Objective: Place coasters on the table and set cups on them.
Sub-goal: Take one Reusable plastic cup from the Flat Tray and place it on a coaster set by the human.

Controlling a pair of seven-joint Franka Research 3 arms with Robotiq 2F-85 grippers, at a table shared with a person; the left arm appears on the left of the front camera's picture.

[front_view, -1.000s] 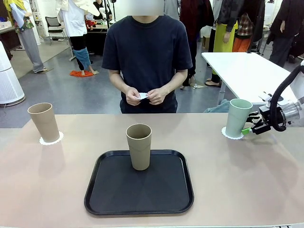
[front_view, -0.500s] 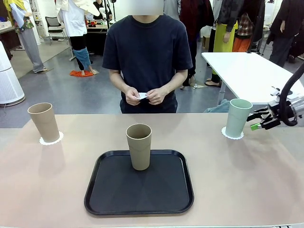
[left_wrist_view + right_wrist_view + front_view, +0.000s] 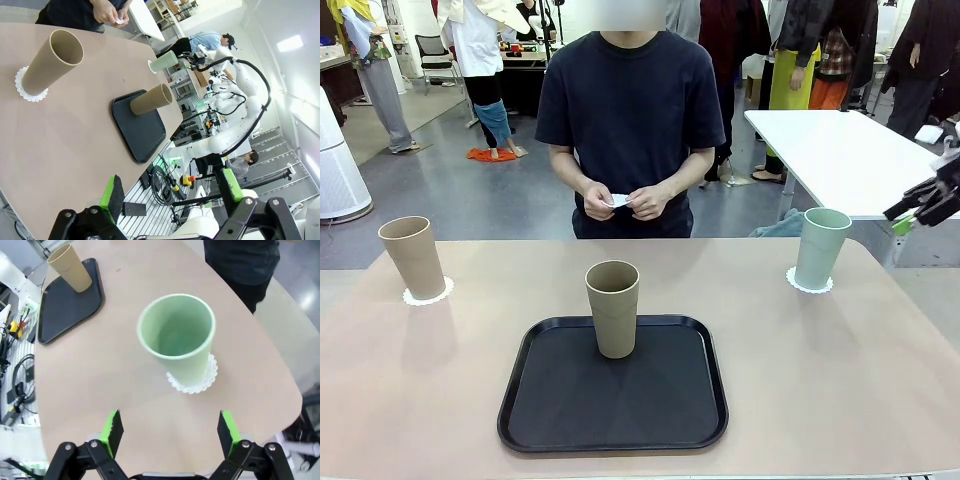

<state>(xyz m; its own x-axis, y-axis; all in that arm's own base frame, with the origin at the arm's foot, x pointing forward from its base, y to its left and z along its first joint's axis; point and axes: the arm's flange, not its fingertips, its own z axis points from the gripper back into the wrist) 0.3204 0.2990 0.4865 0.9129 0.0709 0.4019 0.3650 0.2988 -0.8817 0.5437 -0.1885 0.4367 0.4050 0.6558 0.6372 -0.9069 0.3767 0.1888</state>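
The mint green cup stands upright on a white coaster at the table's far right. My right gripper is open, raised above and right of that cup, holding nothing. A tan cup rests on a coaster at the far left. The second tan cup stands on the black tray. The person's hands hold a white coaster. My left gripper is open and off the table.
The beige table has bare room right and left of the tray. A white table stands behind at the right. The person stands at the far edge, middle.
My right gripper has drawn away from the mint cup, rising and moving right toward the picture's edge. The cup stays on its coaster.
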